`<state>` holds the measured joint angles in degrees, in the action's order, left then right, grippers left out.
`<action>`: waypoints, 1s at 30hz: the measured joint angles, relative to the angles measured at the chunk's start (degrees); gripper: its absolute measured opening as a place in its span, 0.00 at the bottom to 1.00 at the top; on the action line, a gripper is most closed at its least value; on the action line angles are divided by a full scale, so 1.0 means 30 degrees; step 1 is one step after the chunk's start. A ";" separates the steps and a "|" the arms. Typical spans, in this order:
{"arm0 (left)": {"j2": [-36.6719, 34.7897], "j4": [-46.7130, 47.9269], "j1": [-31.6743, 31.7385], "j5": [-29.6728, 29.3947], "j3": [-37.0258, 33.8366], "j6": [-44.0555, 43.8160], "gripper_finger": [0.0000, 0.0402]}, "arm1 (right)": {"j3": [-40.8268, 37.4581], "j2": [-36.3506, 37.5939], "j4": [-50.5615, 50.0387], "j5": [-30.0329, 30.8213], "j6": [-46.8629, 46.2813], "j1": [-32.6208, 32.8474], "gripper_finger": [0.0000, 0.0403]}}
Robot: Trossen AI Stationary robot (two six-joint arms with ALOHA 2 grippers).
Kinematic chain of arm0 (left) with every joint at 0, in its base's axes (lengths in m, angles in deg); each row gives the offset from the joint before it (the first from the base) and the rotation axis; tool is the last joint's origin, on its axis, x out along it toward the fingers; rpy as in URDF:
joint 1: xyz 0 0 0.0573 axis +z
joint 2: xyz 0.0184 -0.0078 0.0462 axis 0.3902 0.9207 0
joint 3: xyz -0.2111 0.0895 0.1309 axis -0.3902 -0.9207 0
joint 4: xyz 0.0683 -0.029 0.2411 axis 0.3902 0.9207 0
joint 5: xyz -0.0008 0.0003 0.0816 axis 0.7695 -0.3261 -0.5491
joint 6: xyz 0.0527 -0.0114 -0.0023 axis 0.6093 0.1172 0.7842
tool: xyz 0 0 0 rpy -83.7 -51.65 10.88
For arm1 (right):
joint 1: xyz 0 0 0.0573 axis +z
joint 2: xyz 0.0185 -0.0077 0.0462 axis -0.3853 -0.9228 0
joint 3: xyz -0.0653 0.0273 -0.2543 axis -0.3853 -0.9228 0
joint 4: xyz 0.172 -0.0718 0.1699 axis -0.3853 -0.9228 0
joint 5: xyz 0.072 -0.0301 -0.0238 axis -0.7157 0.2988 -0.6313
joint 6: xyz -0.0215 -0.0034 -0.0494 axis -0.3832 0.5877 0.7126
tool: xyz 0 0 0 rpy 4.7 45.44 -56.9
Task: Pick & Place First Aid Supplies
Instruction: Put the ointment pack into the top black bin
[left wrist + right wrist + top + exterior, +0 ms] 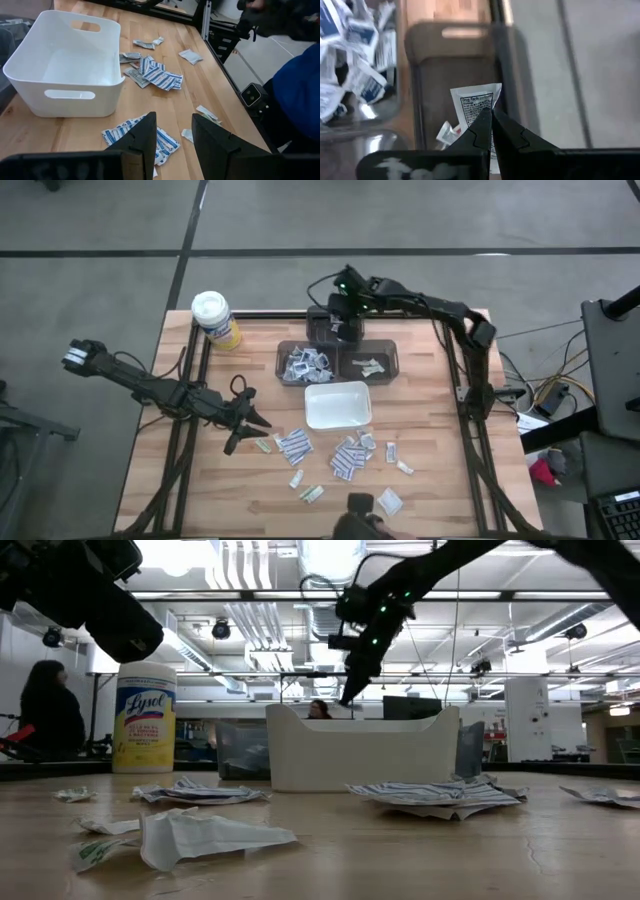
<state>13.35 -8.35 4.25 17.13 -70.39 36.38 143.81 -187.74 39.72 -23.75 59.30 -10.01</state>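
My right gripper (491, 131) is clamped on a white packet (475, 102) above the dark bin (462, 75); my left gripper (172, 137) hovers empty, fingers apart, over scattered packets (157, 77).

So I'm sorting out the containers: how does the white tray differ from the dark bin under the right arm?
The white tray is opaque white; the dark bin is smoky grey. The white tray looks empty, while the dark bin holds a few packets. Both have cut-out handles.
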 joint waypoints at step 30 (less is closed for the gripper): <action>0.0000 0.0000 0.0005 0.0007 0.0000 -0.0425 0.29 | 0.9236 -0.8327 -0.7604 -0.1301 -0.0279 -0.0726 0.02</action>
<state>13.35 -8.35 4.26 17.15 -70.39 35.10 171.52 -212.73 16.91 -27.65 58.46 -12.19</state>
